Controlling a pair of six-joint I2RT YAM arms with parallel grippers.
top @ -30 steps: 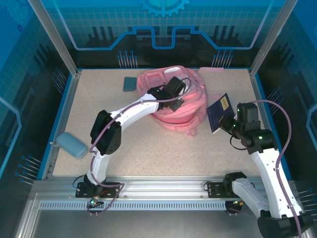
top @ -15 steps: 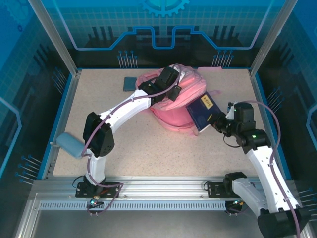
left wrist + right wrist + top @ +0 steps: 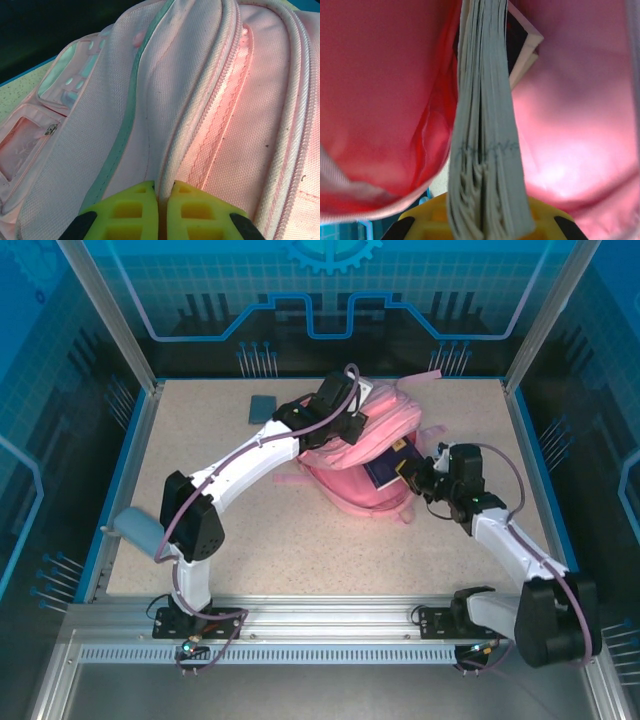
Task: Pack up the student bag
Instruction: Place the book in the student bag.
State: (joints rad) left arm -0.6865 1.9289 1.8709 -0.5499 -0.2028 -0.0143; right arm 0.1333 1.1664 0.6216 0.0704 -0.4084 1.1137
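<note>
The pink student bag [image 3: 372,440] lies at the back middle of the table, its mouth facing right. My left gripper [image 3: 345,425] is shut on the bag's upper edge; in the left wrist view its yellow fingers [image 3: 135,210] pinch a white piped seam of the bag [image 3: 200,100]. My right gripper [image 3: 418,476] is shut on a dark blue book [image 3: 388,470] that is partly inside the bag's opening. In the right wrist view the book's page edges [image 3: 485,150] run forward between pink fabric walls [image 3: 380,100].
A small grey-blue flat object [image 3: 262,407] lies at the back left of the table. A pale blue case [image 3: 143,531] rests on the left edge. A pink strap [image 3: 420,380] trails toward the back wall.
My right gripper has carried the book leftward from the table's right side into the bag's opening. My left gripper has lifted the bag's upper edge up and back.
</note>
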